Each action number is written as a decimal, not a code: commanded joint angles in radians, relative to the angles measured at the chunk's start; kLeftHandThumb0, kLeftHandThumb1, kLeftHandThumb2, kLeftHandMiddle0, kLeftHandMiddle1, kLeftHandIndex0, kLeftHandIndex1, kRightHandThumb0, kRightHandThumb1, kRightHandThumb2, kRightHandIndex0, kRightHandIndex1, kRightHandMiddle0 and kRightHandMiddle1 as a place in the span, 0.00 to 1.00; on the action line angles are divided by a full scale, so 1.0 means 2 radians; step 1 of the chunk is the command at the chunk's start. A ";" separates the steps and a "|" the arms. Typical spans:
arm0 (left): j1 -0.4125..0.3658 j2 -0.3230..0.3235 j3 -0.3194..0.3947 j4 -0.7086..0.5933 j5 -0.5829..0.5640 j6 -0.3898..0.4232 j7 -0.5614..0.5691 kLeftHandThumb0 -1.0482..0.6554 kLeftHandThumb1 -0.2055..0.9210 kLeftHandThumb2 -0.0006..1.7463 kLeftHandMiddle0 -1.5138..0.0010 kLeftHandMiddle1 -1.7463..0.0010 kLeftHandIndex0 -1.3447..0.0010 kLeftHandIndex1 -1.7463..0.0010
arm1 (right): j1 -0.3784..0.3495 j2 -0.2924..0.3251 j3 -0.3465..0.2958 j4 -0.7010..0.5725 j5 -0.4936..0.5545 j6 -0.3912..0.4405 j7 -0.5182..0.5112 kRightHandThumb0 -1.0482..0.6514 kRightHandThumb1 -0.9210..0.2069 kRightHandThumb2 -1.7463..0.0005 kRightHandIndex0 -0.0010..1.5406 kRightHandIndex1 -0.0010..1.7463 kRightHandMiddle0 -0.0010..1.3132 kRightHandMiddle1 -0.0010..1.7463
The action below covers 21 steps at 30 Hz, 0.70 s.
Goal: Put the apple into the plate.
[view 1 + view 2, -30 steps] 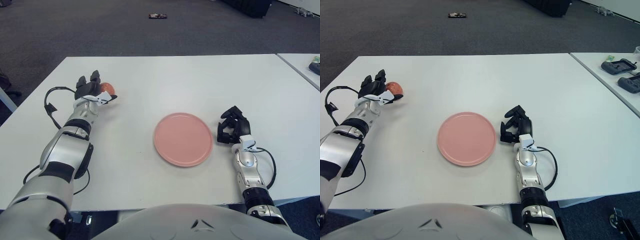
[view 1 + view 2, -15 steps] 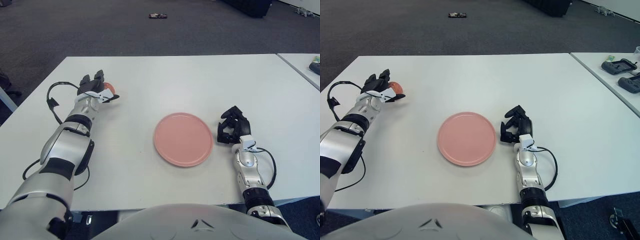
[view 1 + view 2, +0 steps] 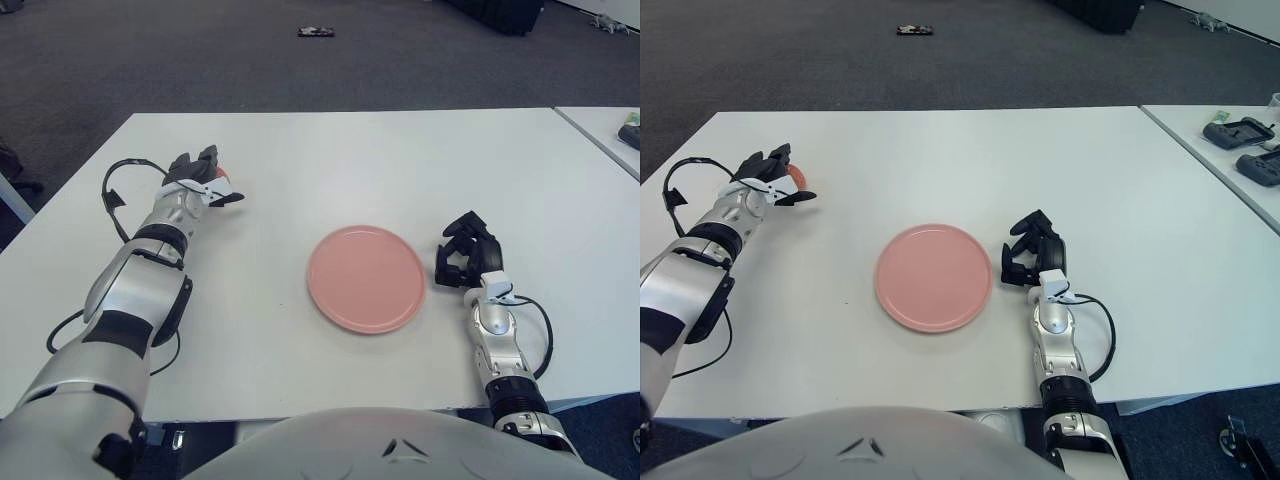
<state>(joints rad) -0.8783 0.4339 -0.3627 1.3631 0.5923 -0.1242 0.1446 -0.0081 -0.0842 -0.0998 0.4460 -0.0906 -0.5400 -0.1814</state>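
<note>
Counter [image 3: 330, 160], white and wide, is carrying everything. Pink plate [image 3: 366, 277] is lying near its middle, bare. Right robot hand [image 3: 465, 258] is showing just right of the plate, fingers curled together on nothing. Left robot hand [image 3: 199, 178] is sitting far out at the counter's left, well apart from the plate, fingers draping over the red apple [image 3: 222, 172], which is peeking out behind them; whether they are truly gripping it cannot be told.

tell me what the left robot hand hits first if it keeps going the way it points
The apple: the left robot hand is right at it, fingers partly covering it. Whether they already touch is unclear.
</note>
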 commanded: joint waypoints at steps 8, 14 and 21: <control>-0.022 -0.002 -0.015 0.005 0.014 0.015 -0.043 0.04 1.00 0.23 0.96 0.98 1.00 0.77 | 0.033 0.000 0.001 -0.007 -0.012 0.008 -0.010 0.61 0.72 0.10 0.50 1.00 0.40 0.99; -0.012 -0.006 -0.022 0.008 0.019 0.021 -0.053 0.07 1.00 0.21 0.91 0.95 1.00 0.67 | 0.038 0.001 0.000 -0.014 -0.012 0.010 -0.012 0.61 0.64 0.15 0.46 1.00 0.35 1.00; -0.010 -0.006 -0.029 0.010 0.025 0.026 -0.070 0.09 0.99 0.20 0.98 0.70 1.00 0.59 | 0.040 0.000 0.000 -0.019 -0.013 0.003 -0.012 0.61 0.71 0.11 0.50 1.00 0.39 1.00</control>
<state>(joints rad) -0.8962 0.4253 -0.4088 1.3748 0.6300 -0.0833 0.0375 0.0339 -0.0850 -0.1010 0.3827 -0.1023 -0.5310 -0.2013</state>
